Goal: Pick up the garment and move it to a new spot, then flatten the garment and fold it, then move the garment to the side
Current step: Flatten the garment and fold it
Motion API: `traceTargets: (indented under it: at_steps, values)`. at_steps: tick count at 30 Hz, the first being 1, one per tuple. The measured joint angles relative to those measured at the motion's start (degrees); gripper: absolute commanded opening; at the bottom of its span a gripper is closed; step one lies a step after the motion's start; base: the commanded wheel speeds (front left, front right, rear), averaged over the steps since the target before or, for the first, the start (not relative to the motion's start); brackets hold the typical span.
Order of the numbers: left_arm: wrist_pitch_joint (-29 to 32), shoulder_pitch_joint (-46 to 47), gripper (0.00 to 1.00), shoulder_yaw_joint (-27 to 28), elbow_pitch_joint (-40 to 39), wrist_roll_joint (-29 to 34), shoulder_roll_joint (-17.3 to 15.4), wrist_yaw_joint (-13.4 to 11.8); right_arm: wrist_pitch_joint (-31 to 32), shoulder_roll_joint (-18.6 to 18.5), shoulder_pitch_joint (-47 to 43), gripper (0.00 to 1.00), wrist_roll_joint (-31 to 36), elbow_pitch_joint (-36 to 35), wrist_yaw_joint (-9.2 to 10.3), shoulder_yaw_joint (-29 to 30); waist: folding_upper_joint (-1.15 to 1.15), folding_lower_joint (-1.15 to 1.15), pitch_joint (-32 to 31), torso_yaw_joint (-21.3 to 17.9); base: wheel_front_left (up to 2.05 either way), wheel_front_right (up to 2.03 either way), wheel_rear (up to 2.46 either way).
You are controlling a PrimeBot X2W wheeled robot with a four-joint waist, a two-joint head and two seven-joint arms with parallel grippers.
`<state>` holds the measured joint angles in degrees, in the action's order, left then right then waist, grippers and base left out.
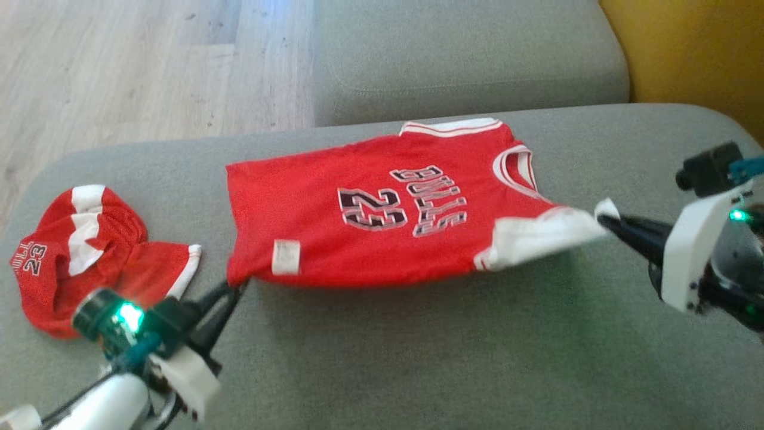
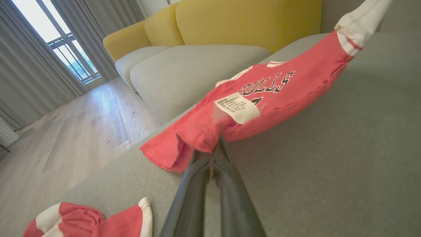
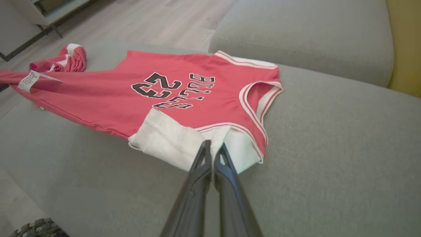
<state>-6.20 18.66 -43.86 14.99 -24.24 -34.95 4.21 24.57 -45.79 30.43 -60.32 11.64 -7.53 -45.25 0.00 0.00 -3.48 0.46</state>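
Pinching the near hem corner of the red jersey with short white sleeves, white trim and a black 23 [image 1: 382, 209], the left gripper [image 1: 237, 288] has its 2 dark fingers clenched on the cloth, just beside the white care label [image 1: 285, 257]. The right gripper [image 1: 603, 221], also clamped tight, grasps the near white sleeve. Between them the jersey's near edge hangs stretched, raised off the grey fabric sofa cushion [image 1: 418, 358]; its far edge rests on the cushion. Bare cushion spreads wide on the robot's side. Crumpled red-and-white shorts [image 1: 89, 251] lie to the left, apart from the jersey. Beyond are a second grey cushion [image 1: 465, 54], a pale wooden floor [image 1: 149, 60] and a yellow backrest [image 1: 692, 48].
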Motion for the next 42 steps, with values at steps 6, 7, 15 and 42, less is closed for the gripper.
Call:
traceTargets:
  at_steps: [6,7,15,42]
  values:
    - [4.00,-5.79,0.00,-0.68,-6.80,-1.64,-3.79,-1.79,10.73,-3.14,-7.04,0.00,-4.05,-4.91,0.00,4.22,0.00,0.00,-1.84,0.23,0.00,0.00,0.00]
    - [4.38,-6.41,0.00,-0.69,-7.49,-1.87,-4.28,-1.96,12.26,-3.37,-8.05,0.00,-4.89,-5.54,0.00,5.02,0.00,0.00,-2.11,0.22,0.00,0.00,0.00]
    - [6.82,-11.12,0.00,-1.21,-12.66,-2.81,-7.49,-3.24,24.57,-5.61,-17.56,0.00,-8.82,-10.59,0.00,11.82,0.00,-0.01,-3.67,0.09,0.00,0.00,0.00]
    - [13.19,-6.89,0.00,-3.22,-11.76,-5.35,-8.92,0.09,40.69,11.31,-26.43,0.00,9.48,-23.03,0.00,34.77,0.00,0.01,1.96,1.82,0.00,0.00,0.00]
